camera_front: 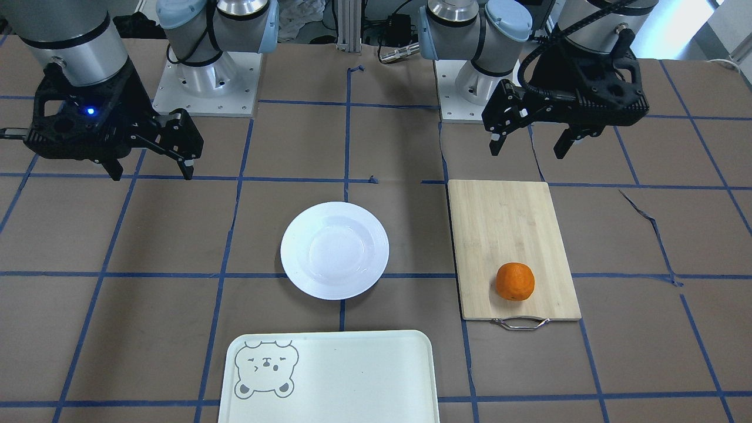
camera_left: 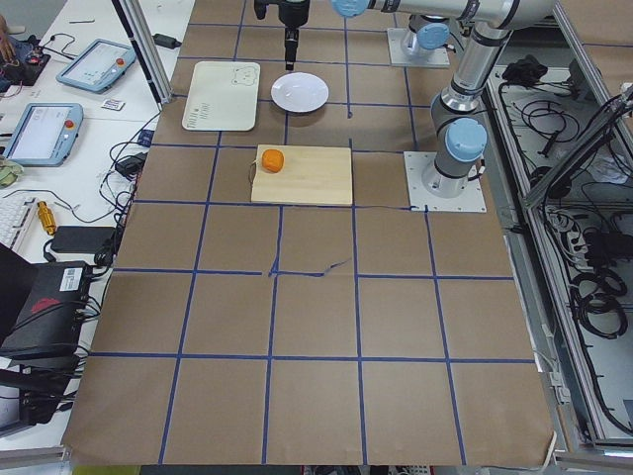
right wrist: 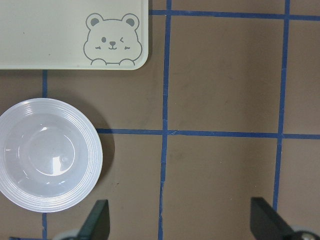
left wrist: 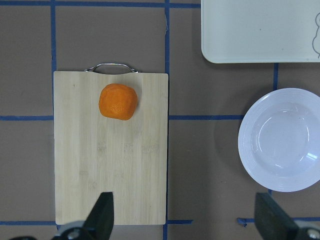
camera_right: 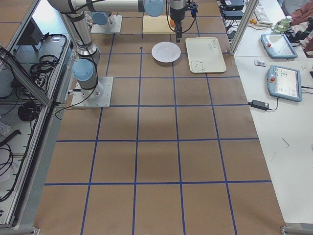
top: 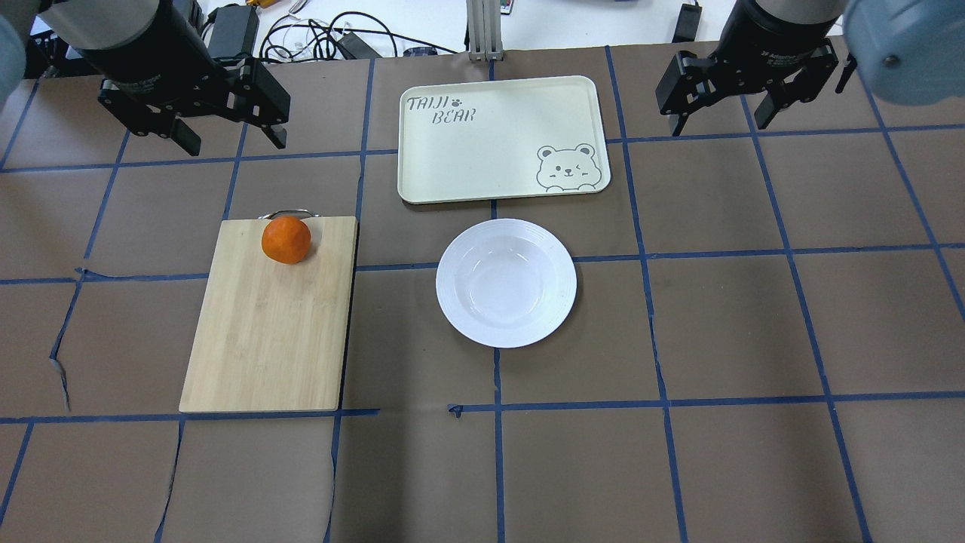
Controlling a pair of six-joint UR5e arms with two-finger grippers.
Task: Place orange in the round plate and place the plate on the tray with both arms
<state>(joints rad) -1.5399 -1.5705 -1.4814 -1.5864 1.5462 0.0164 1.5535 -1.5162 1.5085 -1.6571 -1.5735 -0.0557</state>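
Note:
The orange [camera_front: 515,281] [top: 286,240] [left wrist: 118,102] lies on a bamboo cutting board [top: 268,332], near its metal-handle end. An empty white round plate [camera_front: 335,250] [top: 506,283] [right wrist: 47,155] rests mid-table. Just beyond it is the cream tray [top: 482,143] [camera_front: 352,376] with its bear face, also empty. My left gripper [top: 234,142] [camera_front: 529,151] hangs open above the table, over the board's plate-side edge, about midway along. One finger is over the board, the other over the table beside it. On the other side, my right gripper [top: 718,124] [camera_front: 153,174] is open and raised over bare table beside the plate.
Brown paper with blue tape lines covers the table [top: 678,452]. Cables and an aluminium post [top: 476,30] sit past the tray's far edge. In the side views, tablets [camera_right: 282,81] and tools lie on a white bench alongside the table.

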